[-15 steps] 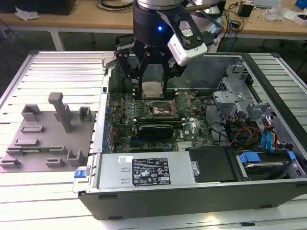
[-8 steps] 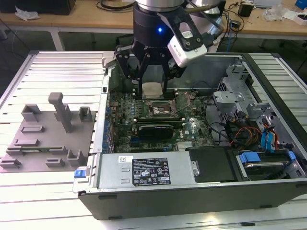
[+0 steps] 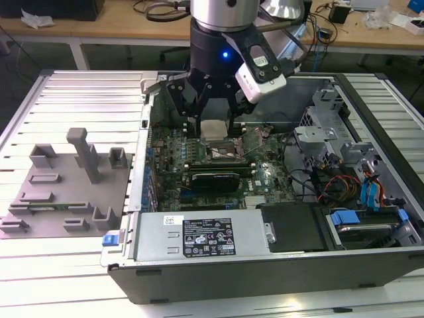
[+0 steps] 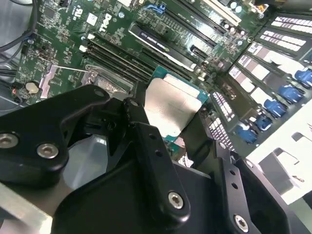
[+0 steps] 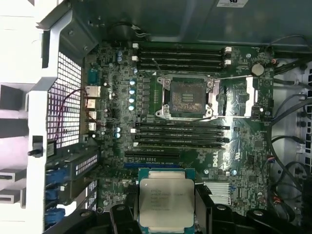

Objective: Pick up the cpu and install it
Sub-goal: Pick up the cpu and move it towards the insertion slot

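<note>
Gripping the cpu [image 5: 166,203] by opposite edges, end effector [image 3: 213,123] seemingly clear above socket [image 5: 187,96].

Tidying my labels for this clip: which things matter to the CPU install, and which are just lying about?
Job: end effector, holding the cpu; open motherboard socket.
Lying about: grey fixture tray; power supply; orange cables.

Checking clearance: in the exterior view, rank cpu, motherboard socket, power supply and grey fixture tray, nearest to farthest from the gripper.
1. cpu, held in the gripper.
2. motherboard socket, just beneath.
3. power supply, at the case's camera-side edge.
4. grey fixture tray, outside the case, exterior view's left.
</note>
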`<state>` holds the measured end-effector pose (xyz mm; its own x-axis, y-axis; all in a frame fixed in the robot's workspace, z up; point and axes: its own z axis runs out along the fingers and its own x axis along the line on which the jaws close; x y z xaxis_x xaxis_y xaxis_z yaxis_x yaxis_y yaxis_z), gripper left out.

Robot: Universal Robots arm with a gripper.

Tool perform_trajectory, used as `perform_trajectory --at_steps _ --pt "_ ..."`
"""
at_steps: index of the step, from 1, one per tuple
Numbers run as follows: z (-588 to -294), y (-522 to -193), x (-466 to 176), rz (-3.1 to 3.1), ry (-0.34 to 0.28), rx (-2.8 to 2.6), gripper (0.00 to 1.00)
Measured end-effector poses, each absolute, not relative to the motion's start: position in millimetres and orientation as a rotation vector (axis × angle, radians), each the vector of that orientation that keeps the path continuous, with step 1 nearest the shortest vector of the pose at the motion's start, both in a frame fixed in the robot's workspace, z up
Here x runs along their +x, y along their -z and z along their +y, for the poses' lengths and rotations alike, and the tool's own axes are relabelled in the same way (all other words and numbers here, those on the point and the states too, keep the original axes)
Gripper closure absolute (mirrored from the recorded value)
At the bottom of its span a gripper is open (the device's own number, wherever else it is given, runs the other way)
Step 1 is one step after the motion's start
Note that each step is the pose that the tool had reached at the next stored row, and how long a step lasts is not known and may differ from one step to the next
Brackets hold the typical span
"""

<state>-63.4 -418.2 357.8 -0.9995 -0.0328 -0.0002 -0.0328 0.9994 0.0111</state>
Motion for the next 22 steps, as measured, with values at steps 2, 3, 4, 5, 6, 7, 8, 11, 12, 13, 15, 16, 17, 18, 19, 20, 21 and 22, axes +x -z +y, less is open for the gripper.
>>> perform_trajectory --at_steps 2,3,4,5,6,7,8,11,12,13,15,16,17,18,19,20,21,22 --pt "-416.5 -355.8 -60.7 3.141 -0.018 -0.052 0.45" --pt "-415.7 -354.8 -59.4 3.141 -0.017 -0.052 0.45" --pt "-415.0 -354.1 -58.5 3.141 -0.018 -0.052 0.45" --pt "-414.0 -353.1 -57.2 3.141 -0.017 -0.052 0.45" --pt "-413.5 -352.5 -56.4 3.141 -0.017 -0.052 0.45" --pt "-412.3 -351.3 -54.7 3.141 -0.017 -0.052 0.45" --pt "-411.1 -350.2 -53.1 3.141 -0.018 -0.052 0.45" --pt "-408.8 -348.2 -50.1 3.141 -0.018 -0.052 0.45" --pt "-408.2 -347.6 -48.9 3.141 -0.018 -0.052 0.45" --pt "-407.7 -347.1 -47.9 3.141 -0.017 -0.052 0.45" --pt "-406.1 -345.4 -45.4 3.141 -0.017 -0.052 0.45" --pt "-405.3 -344.7 -44.6 3.141 -0.017 -0.052 0.45" --pt "-404.4 -344.0 -44.1 3.141 -0.017 -0.052 0.45" --pt "-403.4 -343.3 -43.6 3.141 -0.018 -0.051 0.45" --pt "-401.1 -341.9 -42.1 3.141 -0.017 -0.052 0.45" --pt "-399.9 -341.2 -41.3 3.141 -0.018 -0.052 0.45" --pt "-398.2 -340.4 -40.3 3.141 -0.017 -0.052 0.45" --pt "-396.9 -339.8 -39.6 3.141 -0.017 -0.052 0.45"
